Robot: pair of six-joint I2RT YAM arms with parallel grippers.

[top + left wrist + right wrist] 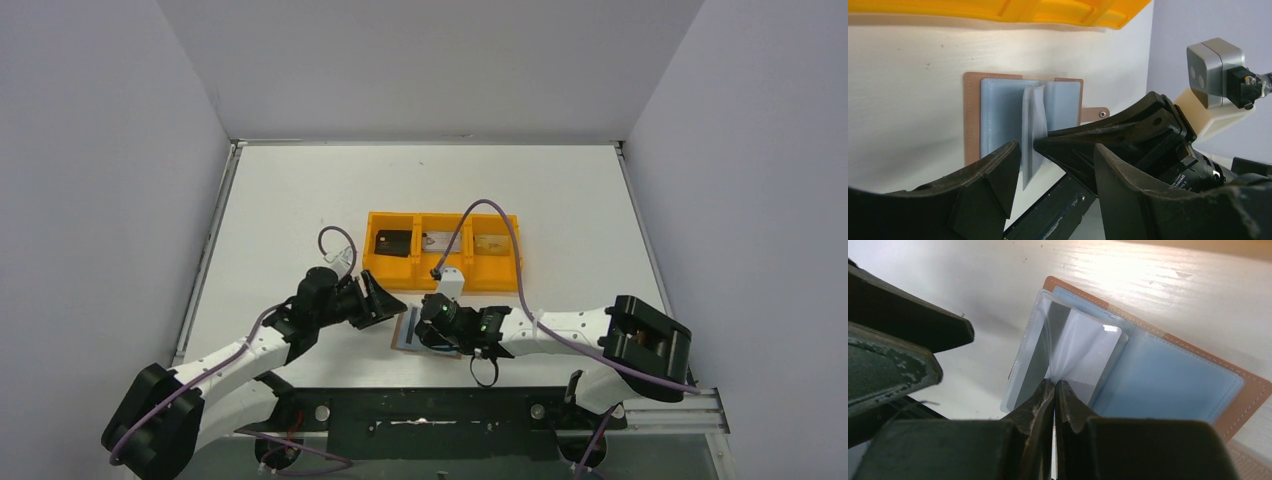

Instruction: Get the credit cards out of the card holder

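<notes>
Right wrist view: our right claw point(1054, 385) is pinched fully closed on a clear sleeve point(1083, 350) of the card holder point(1168, 385), which lies open by the middle of the near edge of the table point(300, 200). Our left claw point(1057, 150) is half open beside it, holding nothing. We judge that pulling upward could drag the whole unpinned holder along, or tear the thin sleeve

Lab test cell: plain grey walls point(420, 60), white table point(290, 220)
</notes>
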